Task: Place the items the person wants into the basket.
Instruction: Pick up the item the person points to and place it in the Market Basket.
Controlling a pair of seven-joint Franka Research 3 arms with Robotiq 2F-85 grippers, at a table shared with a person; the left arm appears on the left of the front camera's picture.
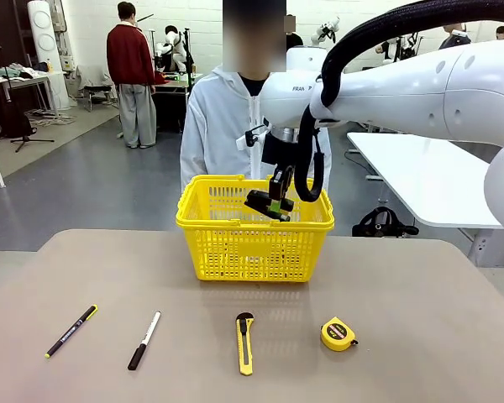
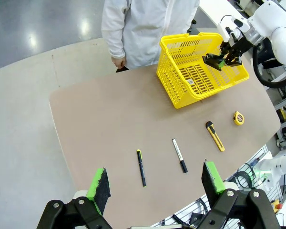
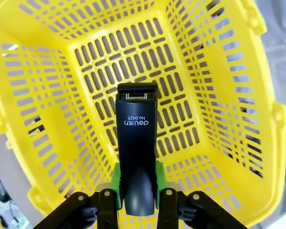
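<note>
Right wrist view looks down into the yellow basket point(image 3: 38, 95), where the right gripper point(image 3: 137, 183) is clenched on a black stapler point(image 3: 137, 138) printed "deli", held above the lattice floor. On the table point(image 1: 420, 285), on the robot's side of the basket, lie in a spaced row the black pen with yellow trim point(image 1: 70, 331), a black-and-white marker point(image 1: 144, 340), a yellow utility knife point(image 1: 245, 342) and the yellow tape measure point(image 1: 338, 333). The left gripper point(image 2: 155, 183) hangs released high over the table, and the person point(image 1: 218, 126) in a white jacket stands just behind the basket.

a lab hall, by its bare grey floor point(image 1: 76, 180), white worktable point(image 1: 428, 176) and cluttered benches point(image 1: 25, 80).
</note>
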